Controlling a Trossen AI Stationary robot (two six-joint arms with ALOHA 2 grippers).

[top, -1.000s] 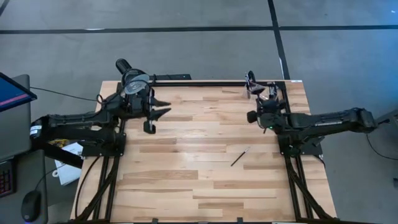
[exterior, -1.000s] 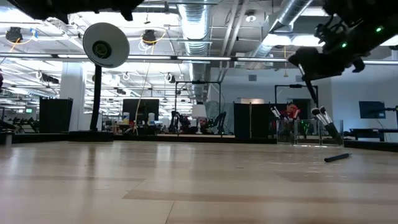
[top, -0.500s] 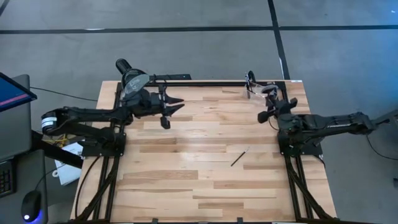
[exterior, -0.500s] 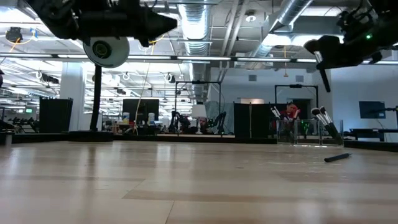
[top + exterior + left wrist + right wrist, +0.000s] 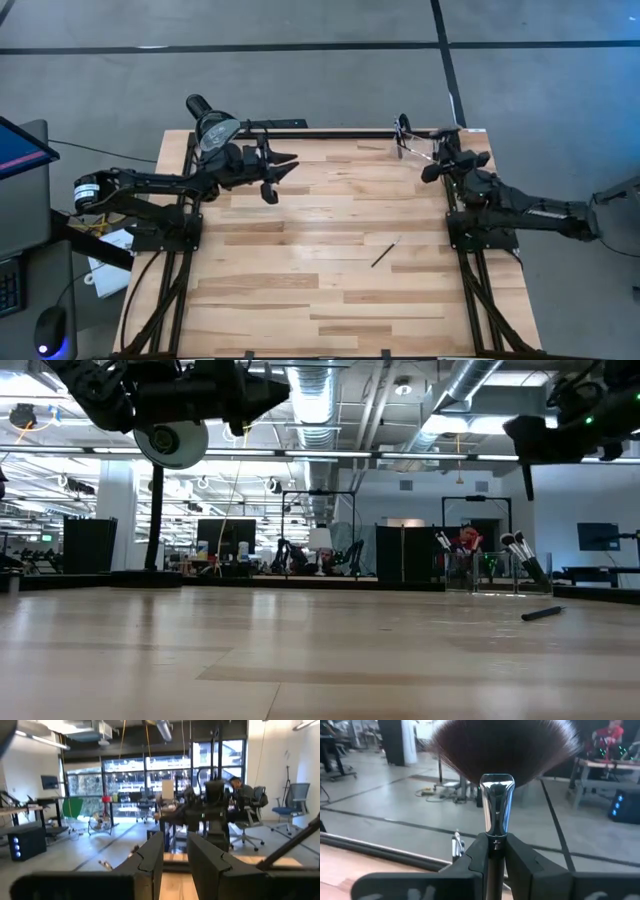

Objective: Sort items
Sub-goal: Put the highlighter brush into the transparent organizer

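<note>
At the table's far left, the left gripper [image 5: 283,166] is held aloft, nothing between its slightly parted fingers. One brush [image 5: 387,251] lies right of centre. The fan brush [image 5: 502,750] is clamped in the right gripper [image 5: 432,170] near the clear container [image 5: 497,572]; lowering it among the standing brushes is judged next.

Robotics lab or open workshop hall: exposed ducting [image 5: 318,400] and strip lights running overhead, more robot rigs [image 5: 210,810] standing on workbenches beyond, office chairs [image 5: 295,802] and monitors [image 5: 597,536] sitting around the concrete floor [image 5: 320,80].
</note>
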